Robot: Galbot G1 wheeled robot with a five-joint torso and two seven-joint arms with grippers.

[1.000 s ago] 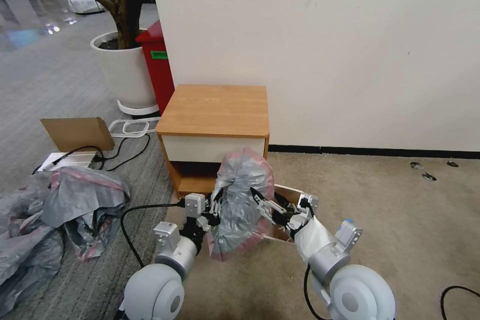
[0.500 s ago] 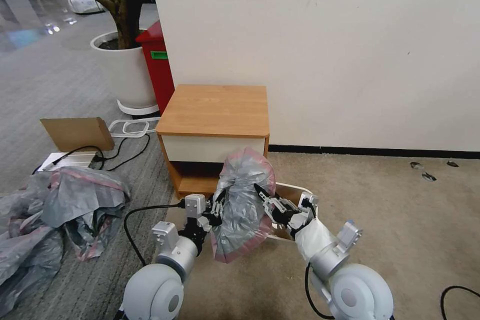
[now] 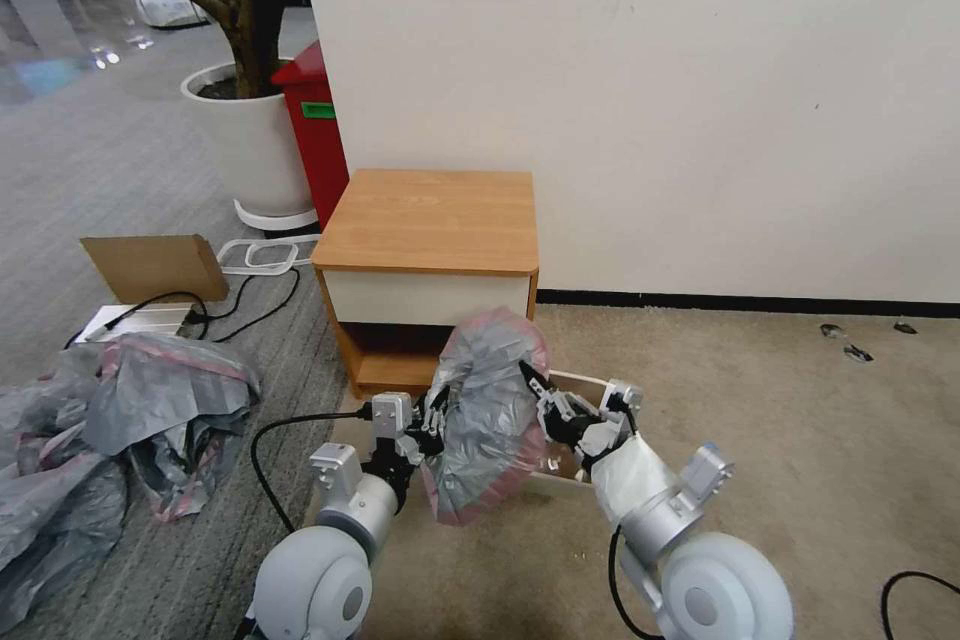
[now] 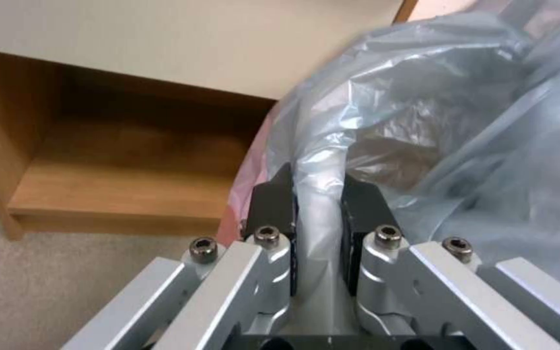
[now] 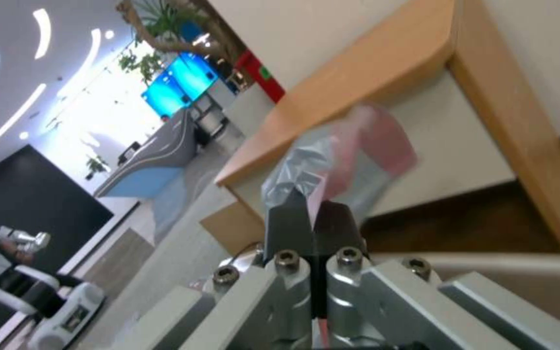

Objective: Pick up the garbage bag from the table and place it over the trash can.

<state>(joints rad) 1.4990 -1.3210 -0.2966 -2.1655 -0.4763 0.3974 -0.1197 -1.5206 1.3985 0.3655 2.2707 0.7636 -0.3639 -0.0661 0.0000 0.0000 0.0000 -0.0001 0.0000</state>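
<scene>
The right gripper has closed on the garbage bag (image 3: 490,410) and moved slightly up. Left gripper (image 3: 430,425) and right gripper (image 3: 535,390) each pinch its edges above the trash can (image 3: 590,385); seating it over the rim remains.

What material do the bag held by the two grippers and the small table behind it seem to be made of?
Garbage bag: thin translucent grey plastic film, glossy and crinkled, with a pink-red rim. Table: apparently wood or wood-look laminate, smooth light brown with faint grain, plus a plain matte white drawer front.
</scene>
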